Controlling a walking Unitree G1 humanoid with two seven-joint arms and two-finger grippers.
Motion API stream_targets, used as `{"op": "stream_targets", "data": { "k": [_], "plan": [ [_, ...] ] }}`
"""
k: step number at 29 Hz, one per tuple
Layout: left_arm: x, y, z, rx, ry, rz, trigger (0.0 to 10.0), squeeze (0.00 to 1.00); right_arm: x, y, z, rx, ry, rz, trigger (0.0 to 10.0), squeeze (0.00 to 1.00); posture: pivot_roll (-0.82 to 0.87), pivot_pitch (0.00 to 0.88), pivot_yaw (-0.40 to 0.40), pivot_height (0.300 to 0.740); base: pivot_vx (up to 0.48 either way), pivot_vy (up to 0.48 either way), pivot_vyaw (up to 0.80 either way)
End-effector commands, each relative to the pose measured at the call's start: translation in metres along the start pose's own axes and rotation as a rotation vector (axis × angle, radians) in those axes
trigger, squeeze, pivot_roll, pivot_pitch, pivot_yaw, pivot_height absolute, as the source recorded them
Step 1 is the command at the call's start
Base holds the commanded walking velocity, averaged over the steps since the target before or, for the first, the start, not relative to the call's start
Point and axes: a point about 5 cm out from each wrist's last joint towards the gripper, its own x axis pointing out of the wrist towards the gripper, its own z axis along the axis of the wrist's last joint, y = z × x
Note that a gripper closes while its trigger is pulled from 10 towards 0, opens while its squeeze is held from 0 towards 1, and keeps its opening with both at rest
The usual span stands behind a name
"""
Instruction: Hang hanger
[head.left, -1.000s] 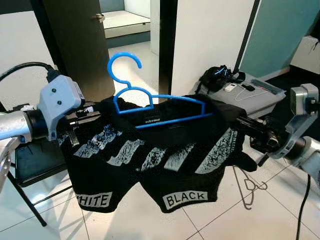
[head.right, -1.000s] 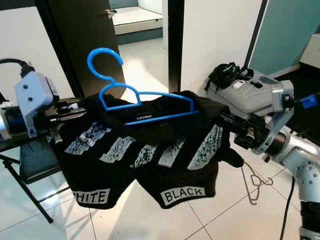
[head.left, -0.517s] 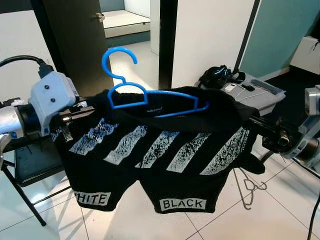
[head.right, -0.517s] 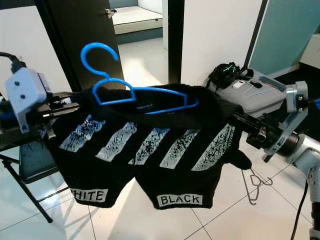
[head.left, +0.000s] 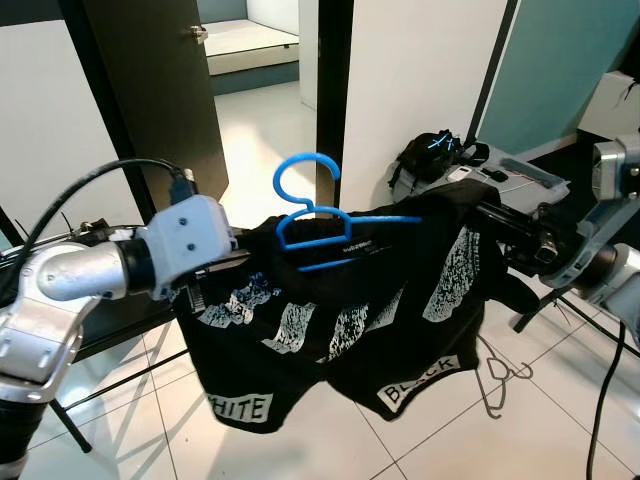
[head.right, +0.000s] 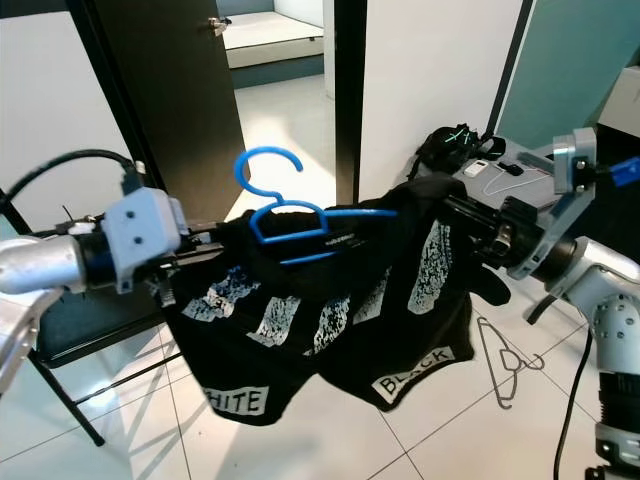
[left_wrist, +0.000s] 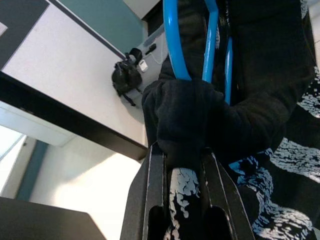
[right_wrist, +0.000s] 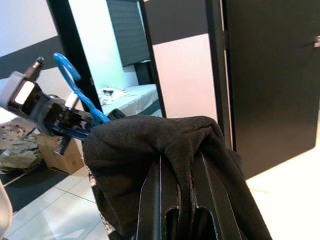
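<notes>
A blue plastic hanger (head.left: 340, 226) sits inside the neck of a black T-shirt (head.left: 340, 320) with white stripes and the words WHITE and BLACK. Its hook (head.left: 302, 172) stands up above the collar. My left gripper (head.left: 245, 252) is shut on the shirt's left shoulder, and its fingers (left_wrist: 154, 192) pinch the cloth just below the hanger (left_wrist: 172, 45). On the shirt's right shoulder (right_wrist: 150, 140) my right gripper (head.left: 482, 212) is also shut. The shirt hangs slack and bunched between the two grippers, above the floor.
A dark door (head.left: 150, 90) and a black door frame (head.left: 332, 90) stand behind. A black folding chair (head.left: 95, 325) is under my left arm. A grey case (head.left: 510, 180) with a black bag (head.left: 430, 155) lies at the right. A wire hanger (head.left: 505, 372) lies on the tiled floor.
My left gripper has swung right toward the right one. The shirt, stretched flat before, now sags and bunches. The hanger has moved right and turned with it.
</notes>
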Motion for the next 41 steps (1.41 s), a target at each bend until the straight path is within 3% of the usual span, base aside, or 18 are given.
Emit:
{"op": "stream_targets", "data": {
  "k": [1, 7, 13, 21, 23, 30, 34, 36, 37, 40, 41],
  "plan": [
    [0.006, -0.005, -0.002, 0.033, 0.017, -0.017, 0.0, 0.00, 0.011, 0.007, 0.007, -0.045, -0.012, 0.067, 0.0, 0.00, 0.00, 0.000, -0.006, 0.740, 0.000, 0.000, 0.00],
    [0.003, 0.001, -0.009, 0.062, 0.067, 0.029, 0.0, 0.00, 0.018, 0.014, 0.006, -0.037, 0.023, 0.135, 0.0, 0.00, -0.01, 0.000, -0.009, 0.740, 0.000, 0.000, 0.00],
    [-0.007, 0.017, -0.017, 0.099, 0.137, 0.118, 0.0, 0.00, 0.029, 0.030, -0.005, -0.005, 0.077, 0.226, 0.0, 0.00, -0.01, 0.000, -0.009, 0.740, 0.000, 0.000, 0.00],
    [-0.007, 0.019, -0.022, 0.104, 0.164, 0.135, 0.0, 0.00, 0.040, 0.043, -0.006, 0.025, 0.025, 0.289, 0.0, 0.00, -0.01, 0.000, -0.001, 0.740, 0.000, 0.000, 0.00],
    [-0.013, 0.020, -0.031, 0.114, 0.211, 0.141, 0.0, 0.00, 0.031, 0.038, 0.007, 0.009, -0.025, 0.257, 0.0, 0.00, 0.00, 0.000, 0.002, 0.740, 0.000, 0.000, 0.00],
    [-0.021, 0.024, -0.041, 0.133, 0.270, 0.150, 0.0, 0.00, 0.020, 0.032, 0.019, -0.012, -0.058, 0.219, 0.0, 0.00, 0.00, 0.000, 0.004, 0.740, 0.000, 0.000, 0.00],
    [-0.044, 0.034, -0.062, 0.186, 0.422, 0.179, 0.0, 0.00, -0.012, 0.018, 0.044, -0.084, -0.083, 0.096, 0.0, 0.00, -0.01, 0.000, 0.009, 0.740, 0.000, 0.000, 0.00],
    [-0.044, 0.034, -0.062, 0.186, 0.422, 0.179, 0.0, 0.00, -0.012, 0.018, 0.044, -0.084, -0.083, 0.096, 0.0, 0.00, -0.01, 0.000, 0.009, 0.740, 0.000, 0.000, 0.00],
    [-0.047, 0.037, -0.062, 0.191, 0.421, 0.189, 0.0, 0.00, -0.017, 0.016, 0.033, -0.077, -0.004, 0.072, 0.0, 0.00, -0.01, 0.000, 0.010, 0.740, 0.000, 0.000, 0.00],
    [-0.047, 0.037, -0.062, 0.191, 0.421, 0.189, 0.0, 0.00, -0.017, 0.016, 0.033, -0.077, -0.004, 0.072, 0.0, 0.00, -0.01, 0.000, 0.010, 0.740, 0.000, 0.000, 0.00],
    [-0.047, 0.039, -0.060, 0.193, 0.409, 0.197, 0.0, 0.00, -0.018, 0.017, 0.021, -0.071, 0.066, 0.070, 0.0, 0.00, 0.00, 0.000, 0.009, 0.740, 0.000, 0.000, 0.00]
  ]
}}
